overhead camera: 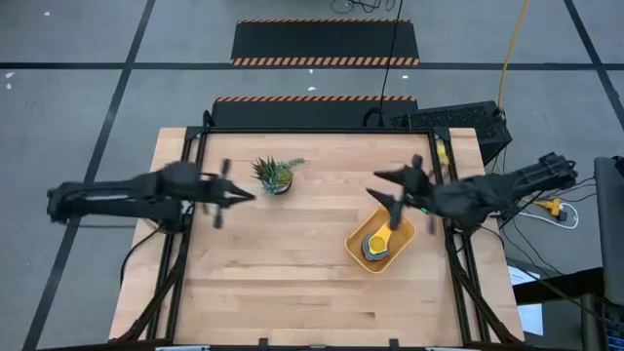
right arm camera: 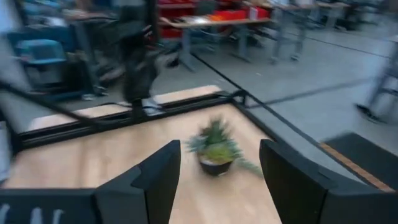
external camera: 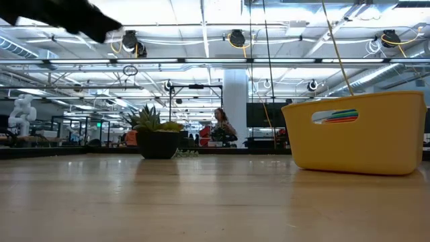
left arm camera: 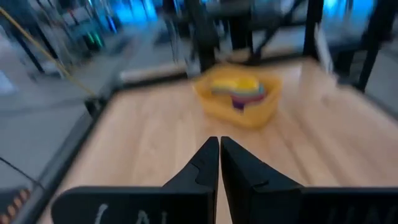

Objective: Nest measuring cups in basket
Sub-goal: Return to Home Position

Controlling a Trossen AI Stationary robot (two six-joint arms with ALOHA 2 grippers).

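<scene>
The left hand (overhead camera: pixel 232 195) hangs above the left part of the pale wooden bench (overhead camera: pixel 292 283). Its two dark fingers (left arm camera: pixel 208 165) are pressed together with nothing between them. Just beside it, toward the middle of the bench, stands a small spiky green plant in a dark pot (overhead camera: pixel 274 176), which has no part in the job.

Further right, the right hand (overhead camera: pixel 382 187) is raised above the bench. Its fingers (right arm camera: pixel 163 168) are partly open and it holds nothing. It is close to the shallow orange-yellow plastic basket (overhead camera: pixel 353 244) but not touching it.

The round plastic measuring cups (overhead camera: pixel 378 242) sit in that basket on the right side of the bench. They are nested into one stack with the yellow one on top and darker rims showing beneath it. In the low view their coloured edges show through the basket's handle slot.

The nesting looks finished, so the step in hand is judged to be the arms returning to rest. The next move calls only for each arm to pull back clear of the plant and basket without knocking either.

No brand, label or writing can be read anywhere.
</scene>
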